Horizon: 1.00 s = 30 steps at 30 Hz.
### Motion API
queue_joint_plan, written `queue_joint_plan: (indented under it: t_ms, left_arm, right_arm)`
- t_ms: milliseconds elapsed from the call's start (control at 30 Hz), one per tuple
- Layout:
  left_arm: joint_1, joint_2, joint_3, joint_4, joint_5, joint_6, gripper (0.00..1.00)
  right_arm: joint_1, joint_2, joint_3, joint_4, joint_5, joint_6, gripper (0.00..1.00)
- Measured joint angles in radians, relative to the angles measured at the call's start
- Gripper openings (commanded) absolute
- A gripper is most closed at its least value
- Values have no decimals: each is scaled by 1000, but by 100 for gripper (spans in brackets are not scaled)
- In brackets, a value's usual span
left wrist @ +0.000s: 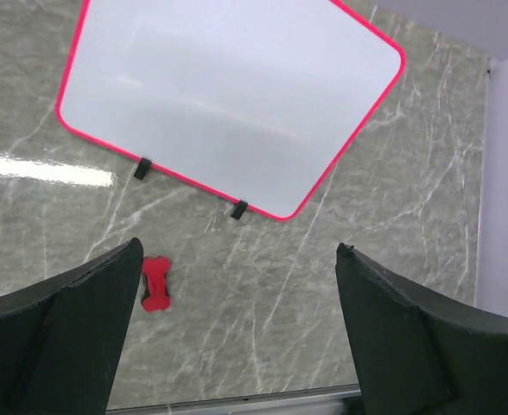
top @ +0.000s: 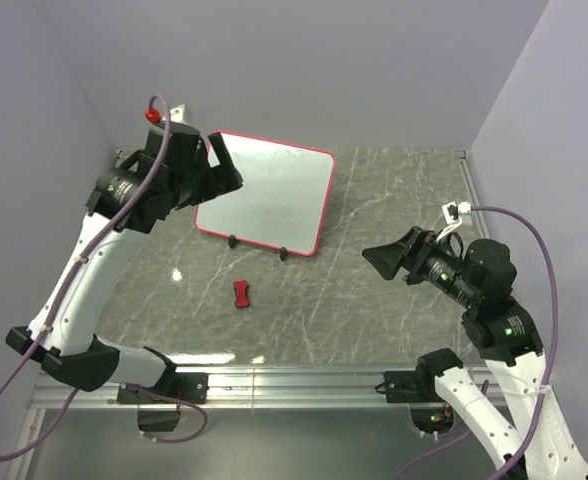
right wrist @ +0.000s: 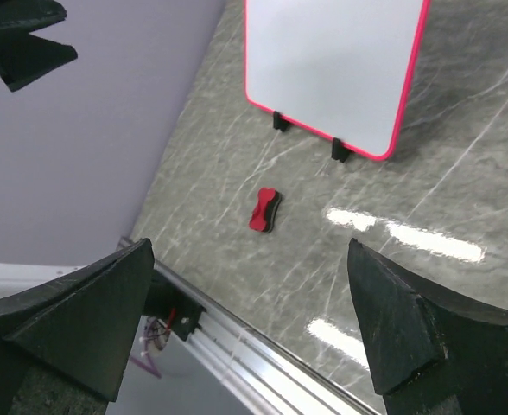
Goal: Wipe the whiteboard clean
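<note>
The flat white whiteboard with a thin red rim [top: 266,195] sits toward the back of the grey marbled tabletop [top: 394,200]. Its face shows no marks, so the erasing looks finished. A small red bow-shaped block [top: 242,293] lies apart, near its front edge. The left pincer [left wrist: 238,246] and right pincer [right wrist: 250,244] gape wide, holding nothing. No containers are visible.

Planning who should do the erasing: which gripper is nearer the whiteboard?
Left. The left gripper hangs above the left corner of the whiteboard; the right gripper sits apart, off its right edge.
</note>
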Motion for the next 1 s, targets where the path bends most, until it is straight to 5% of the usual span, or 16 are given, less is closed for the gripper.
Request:
queue_joint_plan:
  t_ms: [267, 633, 1000]
  left_arm:
    - [0, -65, 32, -78, -44, -2, 100]
    - [0, -354, -180, 170, 10, 66, 99]
    - [0, -118, -75, 127, -29, 153, 99]
  right_arm:
    - [2, -54, 36, -79, -2, 36, 100]
    - [2, -254, 80, -157, 22, 145, 100]
    - [129, -279, 227, -377, 278, 212, 100]
